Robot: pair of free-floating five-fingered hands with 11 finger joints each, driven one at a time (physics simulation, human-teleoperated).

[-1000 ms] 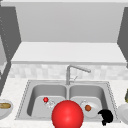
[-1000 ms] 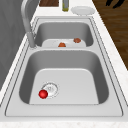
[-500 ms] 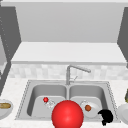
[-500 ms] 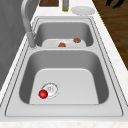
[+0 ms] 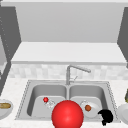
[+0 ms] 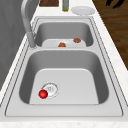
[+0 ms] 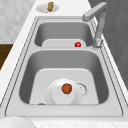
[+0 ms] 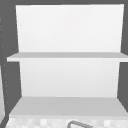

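My right hand [image 5: 106,117] hangs at the front right corner of the sink, just right of the white plate [image 5: 93,111] in the right basin. In the left side view this hand [image 6: 113,3] floats out past the counter's front edge, touching nothing. A brown-orange round food [image 5: 88,108] lies on that plate [image 7: 58,96], and a second brown piece [image 6: 77,40] lies beside it. In the left basin a small red ball [image 5: 45,99] rests by the drain [image 6: 51,88]. A large red sphere [image 5: 67,114] stands before the sink's front middle.
The faucet [image 5: 68,72] rises behind the divider, spout toward the right basin. An empty white plate [image 6: 83,10] and a green bottle [image 6: 65,5] stand on the right counter. A dish with a brownish roll [image 5: 5,106] sits on the left counter. White open shelves [image 8: 67,56] hang above.
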